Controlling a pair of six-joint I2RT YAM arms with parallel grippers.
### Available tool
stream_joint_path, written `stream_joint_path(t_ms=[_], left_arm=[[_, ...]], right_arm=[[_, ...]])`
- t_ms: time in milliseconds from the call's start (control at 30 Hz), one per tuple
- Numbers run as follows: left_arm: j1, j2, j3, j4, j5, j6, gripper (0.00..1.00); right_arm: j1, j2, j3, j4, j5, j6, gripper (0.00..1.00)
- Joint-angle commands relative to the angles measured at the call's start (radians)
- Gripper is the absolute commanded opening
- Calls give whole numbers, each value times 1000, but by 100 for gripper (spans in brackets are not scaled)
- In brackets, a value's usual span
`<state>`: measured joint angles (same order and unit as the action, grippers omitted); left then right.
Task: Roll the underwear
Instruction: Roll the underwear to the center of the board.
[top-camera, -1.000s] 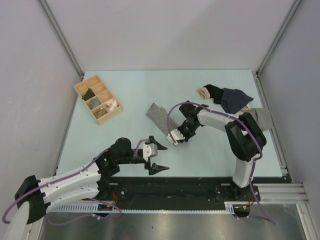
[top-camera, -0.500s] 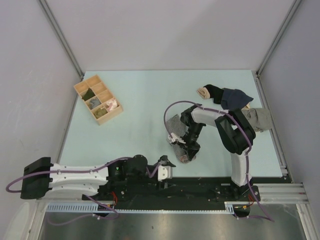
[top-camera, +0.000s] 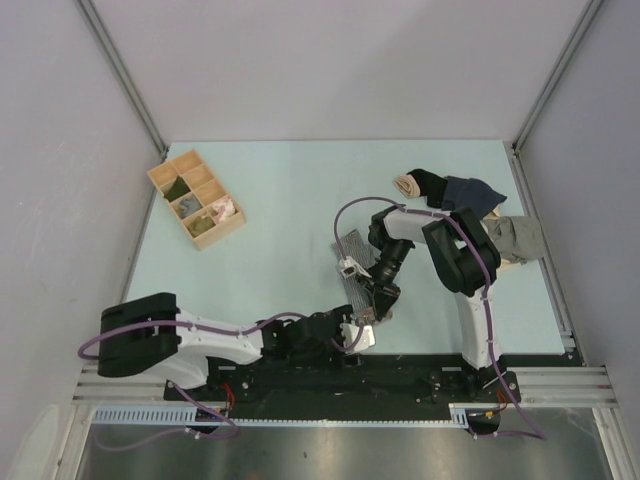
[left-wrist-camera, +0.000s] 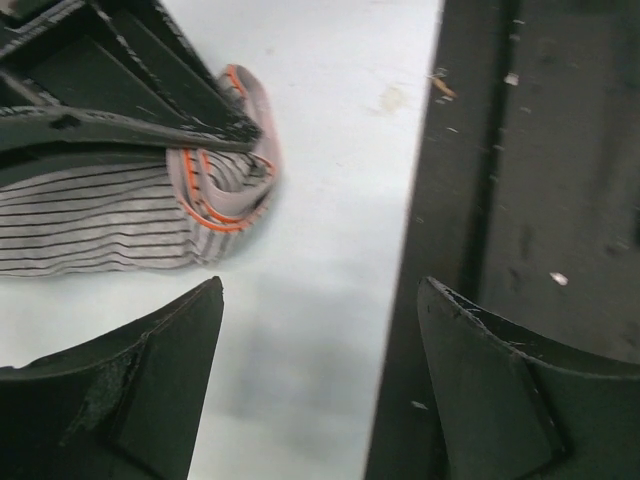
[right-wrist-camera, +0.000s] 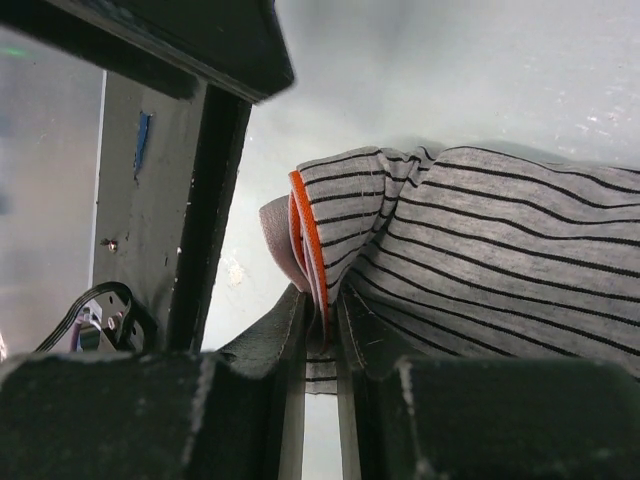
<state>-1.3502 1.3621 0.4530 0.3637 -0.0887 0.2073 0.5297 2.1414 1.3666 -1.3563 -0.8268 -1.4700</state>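
Pinching the orange-trimmed hem of the soft grey striped knit underwear (right-wrist-camera: 480, 250), the right gripper (right-wrist-camera: 320, 310) has dragged it closer to the near edge of the pale blue table (top-camera: 270, 200). The left gripper (left-wrist-camera: 320, 290), jaws spread, has swung in beside it at that edge, probably ready to begin rolling.

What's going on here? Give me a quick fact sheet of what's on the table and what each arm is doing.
Surface: pale blue table
Garment being worked: striped grey underwear, one end near the front edge
Right jaws: shut on its orange-trimmed edge
Left jaws: open, empty, close beside that same end
Far left: wooden box with compartments
Far right: pile of other clothes
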Motion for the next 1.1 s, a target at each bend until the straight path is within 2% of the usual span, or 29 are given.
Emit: stream_joint_path(t_ms=[0,233,467,567,667,767,800,833,867,933,1033,1067], left_arm=[[29,54,47,139,-79,55,84],[74,149,102,153,-52,87,80],[89,233,156,129,-26,75,70],[92,261,176,109,-26,73,62],[97,288,207,74,-31,69,51],[102,315,243,20,-20,64,35],[103,321,256,8,-11,66,24],[103,324,260,-6,0,61,18],[114,324,265,-31,27,55,6],[138,313,268,-64,70,23,0],[187,283,253,-83,167,-48,0],[203,275,248,-88,225,-89,0]], right_arm=[[-4,26,31,-142,-9,-6,10],[-11,48,51,-162,-15,-16,10],[-25,58,60,-164,-23,-16,10],[-30,60,60,-165,-31,-18,11],[-30,61,61,-165,-37,-18,11],[-34,55,61,-165,-44,-16,11],[-36,51,61,-164,-47,-16,11],[-40,48,61,-164,-55,-16,12],[-42,42,61,-162,-61,-12,13],[-53,12,61,-141,-70,8,16],[-71,-66,61,-55,-71,95,24],[-98,-89,63,-8,-74,134,31]])
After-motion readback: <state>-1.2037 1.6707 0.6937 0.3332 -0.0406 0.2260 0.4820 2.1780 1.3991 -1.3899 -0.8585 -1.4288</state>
